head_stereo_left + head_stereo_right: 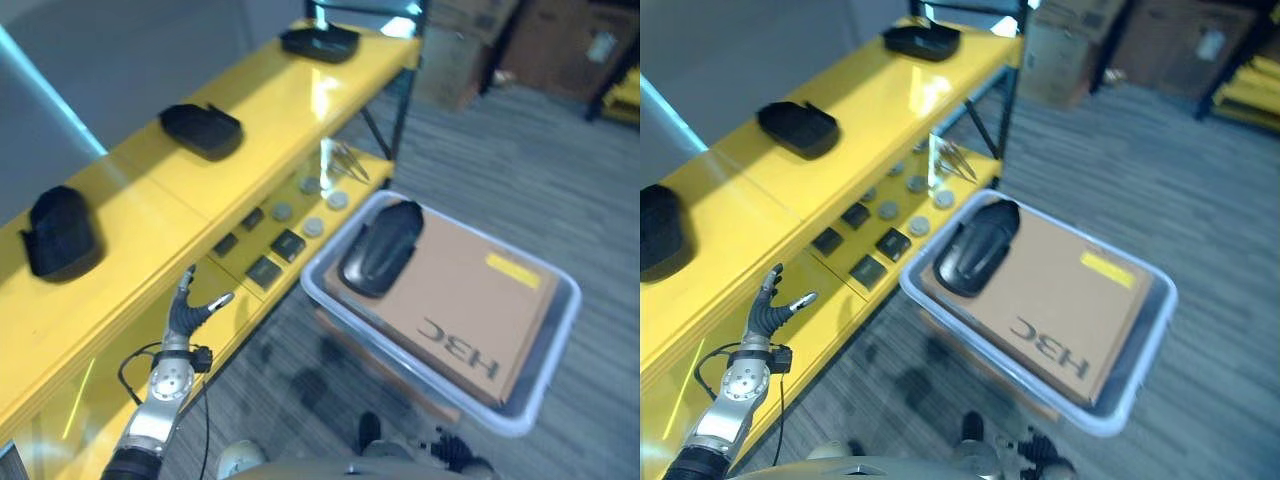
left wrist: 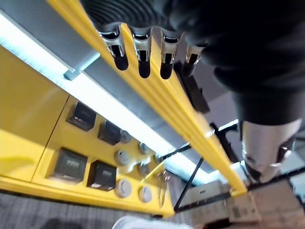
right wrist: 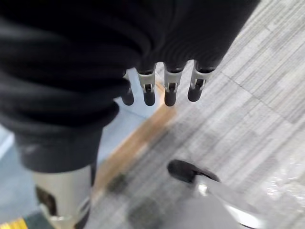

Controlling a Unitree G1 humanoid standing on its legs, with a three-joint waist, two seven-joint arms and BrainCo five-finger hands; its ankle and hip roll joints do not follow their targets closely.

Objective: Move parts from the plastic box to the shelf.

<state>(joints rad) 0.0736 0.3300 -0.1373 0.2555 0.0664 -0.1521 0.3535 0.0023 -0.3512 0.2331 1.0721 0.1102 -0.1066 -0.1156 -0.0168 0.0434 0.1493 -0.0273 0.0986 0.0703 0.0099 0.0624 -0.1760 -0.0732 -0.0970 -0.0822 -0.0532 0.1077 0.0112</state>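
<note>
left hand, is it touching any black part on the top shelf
Apart. The left eye view shows the left hand open below the shelf edge, with bare yellow shelf before the nearest black part.

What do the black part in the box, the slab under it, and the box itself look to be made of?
The black part looks like moulded plastic with a soft sheen, though rubber is possible. The slab seems plain brown cardboard, matte, with printing and a yellow label. The plastic box looks like pale, slightly translucent plastic with a rounded rim.

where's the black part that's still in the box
In the left eye view the black part lies on the cardboard box inside the plastic box, at the end nearest the yellow shelf.
</note>
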